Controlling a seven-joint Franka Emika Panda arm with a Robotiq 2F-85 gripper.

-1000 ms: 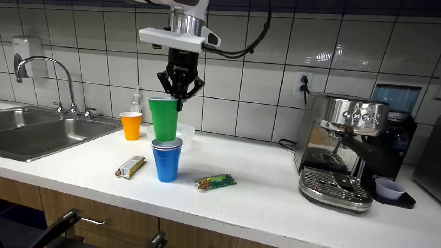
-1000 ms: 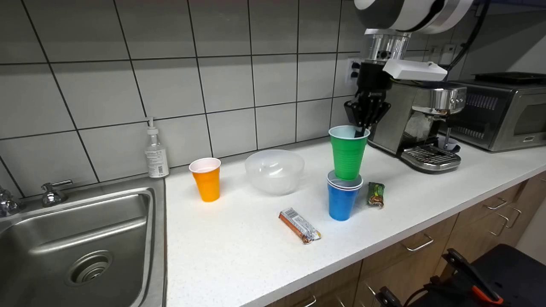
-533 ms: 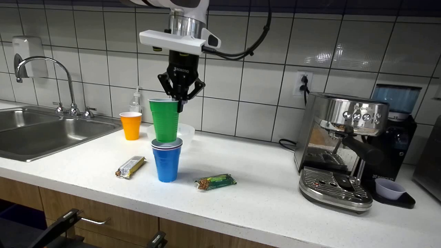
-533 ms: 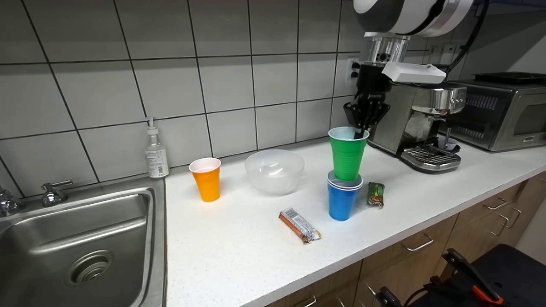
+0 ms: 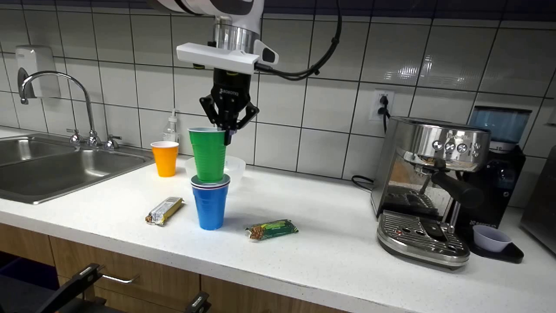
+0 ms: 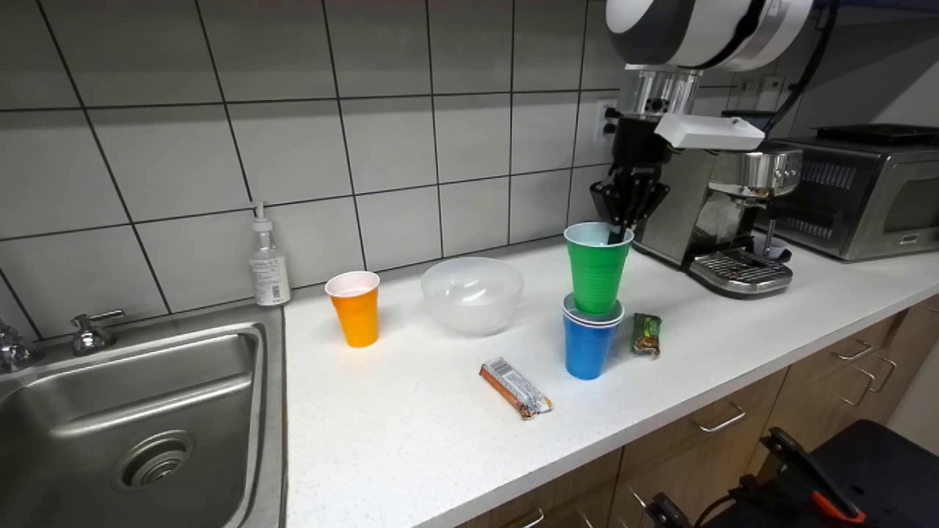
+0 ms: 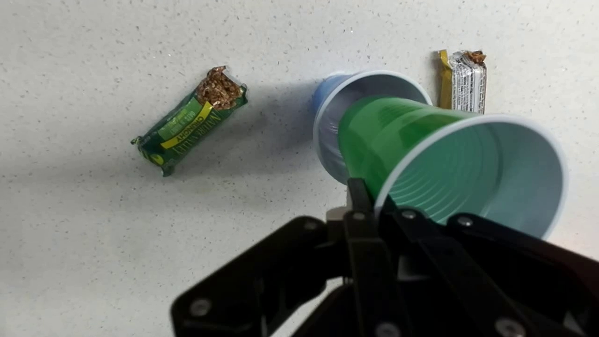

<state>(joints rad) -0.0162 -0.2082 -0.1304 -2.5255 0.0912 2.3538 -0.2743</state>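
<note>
My gripper [image 5: 227, 136] is shut on the rim of a green cup [image 5: 207, 154], with one finger inside the cup and one outside. In the wrist view the fingers [image 7: 359, 194] pinch the near wall of the green cup [image 7: 388, 135]. The green cup hangs nearly upright, and its bottom is just inside the mouth of a blue cup [image 5: 210, 208]. The blue cup [image 6: 588, 352] stands upright on the counter, and more than one rim shows at its top, like nested cups. The green cup's bottom is hidden inside it.
A green-wrapped bar [image 5: 272, 229] and a silver-yellow bar [image 5: 165, 211] lie beside the blue cup. An orange cup [image 6: 357, 312], a clear bowl [image 6: 473, 297] and a soap bottle [image 6: 269, 268] stand further back. A sink [image 6: 270, 411] and a coffee machine [image 5: 438, 139] flank them.
My gripper has moved slightly down with the green cup. The cup's bottom has gone a little deeper into the blue cup. The other things have not moved.
</note>
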